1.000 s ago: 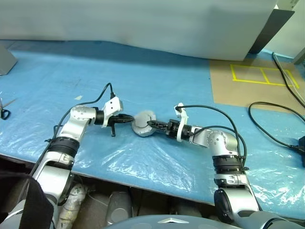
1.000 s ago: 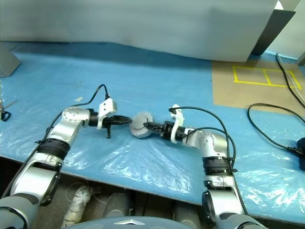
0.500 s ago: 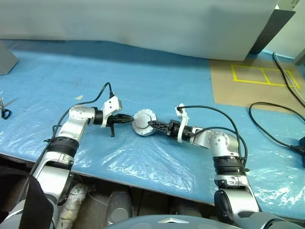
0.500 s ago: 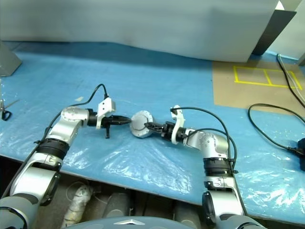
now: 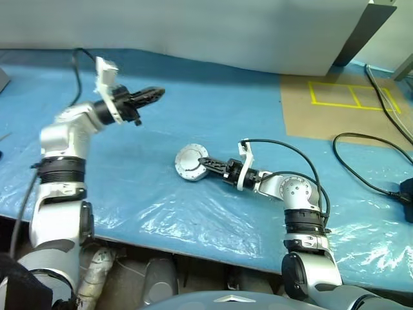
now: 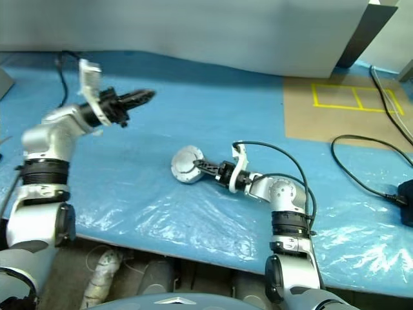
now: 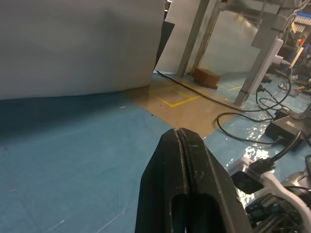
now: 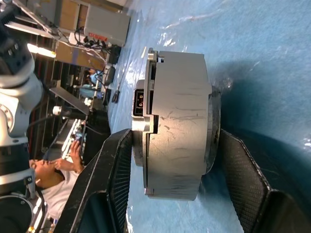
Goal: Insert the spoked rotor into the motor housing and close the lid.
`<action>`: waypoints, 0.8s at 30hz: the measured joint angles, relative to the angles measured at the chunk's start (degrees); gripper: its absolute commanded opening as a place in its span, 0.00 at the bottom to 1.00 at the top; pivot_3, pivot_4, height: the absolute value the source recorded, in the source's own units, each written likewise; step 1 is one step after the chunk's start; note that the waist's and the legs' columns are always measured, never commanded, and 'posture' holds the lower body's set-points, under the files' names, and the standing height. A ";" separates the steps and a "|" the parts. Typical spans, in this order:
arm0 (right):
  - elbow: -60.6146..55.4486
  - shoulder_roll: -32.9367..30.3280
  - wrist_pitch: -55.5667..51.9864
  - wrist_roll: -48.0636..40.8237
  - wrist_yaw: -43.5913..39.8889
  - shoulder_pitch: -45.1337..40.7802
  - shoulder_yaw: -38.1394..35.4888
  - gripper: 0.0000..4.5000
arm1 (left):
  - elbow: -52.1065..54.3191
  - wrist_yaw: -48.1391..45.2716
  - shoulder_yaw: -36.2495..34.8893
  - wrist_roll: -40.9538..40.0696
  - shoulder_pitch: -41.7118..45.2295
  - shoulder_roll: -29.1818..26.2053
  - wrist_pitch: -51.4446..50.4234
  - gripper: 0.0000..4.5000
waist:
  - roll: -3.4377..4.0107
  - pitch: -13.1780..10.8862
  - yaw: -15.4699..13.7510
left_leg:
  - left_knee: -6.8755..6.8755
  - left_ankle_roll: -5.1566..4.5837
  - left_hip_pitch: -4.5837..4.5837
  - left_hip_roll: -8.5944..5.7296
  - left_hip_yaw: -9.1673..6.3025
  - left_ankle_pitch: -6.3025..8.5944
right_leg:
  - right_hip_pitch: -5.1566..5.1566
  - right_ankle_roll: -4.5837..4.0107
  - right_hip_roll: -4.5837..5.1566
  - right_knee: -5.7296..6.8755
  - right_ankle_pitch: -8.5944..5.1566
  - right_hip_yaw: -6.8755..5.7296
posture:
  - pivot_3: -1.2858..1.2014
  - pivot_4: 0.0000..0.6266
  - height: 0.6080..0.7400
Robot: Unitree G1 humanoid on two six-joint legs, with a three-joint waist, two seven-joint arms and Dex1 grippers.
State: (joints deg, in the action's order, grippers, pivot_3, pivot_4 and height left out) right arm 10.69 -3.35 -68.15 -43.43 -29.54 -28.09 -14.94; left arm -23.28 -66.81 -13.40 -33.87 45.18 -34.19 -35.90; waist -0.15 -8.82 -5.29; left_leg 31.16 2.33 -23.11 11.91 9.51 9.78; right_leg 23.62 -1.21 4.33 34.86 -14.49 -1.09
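Your right gripper (image 5: 205, 162) has the motor housing (image 5: 191, 163) clamped between its fingers: jaws roughly mid-spread, one black finger (image 8: 119, 167) on the lid side, the other on the base side, squeezing across the can's thickness. The housing is held above the blue plastic sheet (image 5: 213, 116) near the middle of the table, tipped up on edge in the wrist view, and the lid (image 8: 142, 126) looks down against the body, plain grey face showing from the head cameras. Your left gripper (image 5: 150, 95) is raised well clear of the housing, off to your left, fingers pressed fully together with nothing visible between them. You can't confirm the spoked rotor from here; if it's in, it's under the lid. Handling call: the housing is a rigid metal can, probably dense for its size, and the machined faces are smooth, so expect it to slip or twist if you grip lightly. The current face-to-face pinch is a sound hold and also keeps the lid shut. Keep the pads off the small connector block (image 8: 139, 103) at the rim, and watch the sheet, it's slick and wrinkled.
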 measured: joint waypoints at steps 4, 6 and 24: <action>0.35 0.04 0.04 -0.66 0.30 0.09 -1.00 0.53 | 4.87 -1.05 0.08 -2.80 -12.71 -3.02 -8.71 0.00 | -0.08 -0.06 -0.29 | 0.06 0.00 -0.17 0.07 -0.08 0.00 | -0.01 0.00 0.01 -0.02 0.00 -0.15 | 0.52 0.24 1.00; 0.35 0.24 0.04 -0.95 0.78 0.12 -1.68 0.53 | 8.88 -0.87 -0.37 -5.08 -17.16 -3.81 -12.44 0.00 | -0.13 -0.09 -0.46 | 0.12 0.01 -0.17 0.13 -0.16 0.01 | -0.06 -0.01 0.01 0.01 -0.01 -0.26 | 0.52 0.24 1.00; -8.09 1.81 -8.65 -17.23 11.02 -2.01 -9.53 0.53 | 32.63 22.11 -7.61 -29.30 -33.13 11.82 -26.61 0.00 | -0.07 -0.13 -0.12 | 0.42 -0.01 0.15 0.06 -0.34 -0.01 | -0.45 -0.01 0.00 0.20 0.00 -0.16 | 0.52 0.24 1.00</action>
State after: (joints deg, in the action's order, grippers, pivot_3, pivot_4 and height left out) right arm 2.60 -1.54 -76.80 -60.66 -18.52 -30.10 -24.46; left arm 9.36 -44.70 -21.02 -63.17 12.05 -22.37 -62.51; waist -0.23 -8.95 -5.40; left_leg 31.59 2.32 -22.97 11.98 9.17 9.78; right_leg 23.17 -1.23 4.34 35.06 -14.48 -1.25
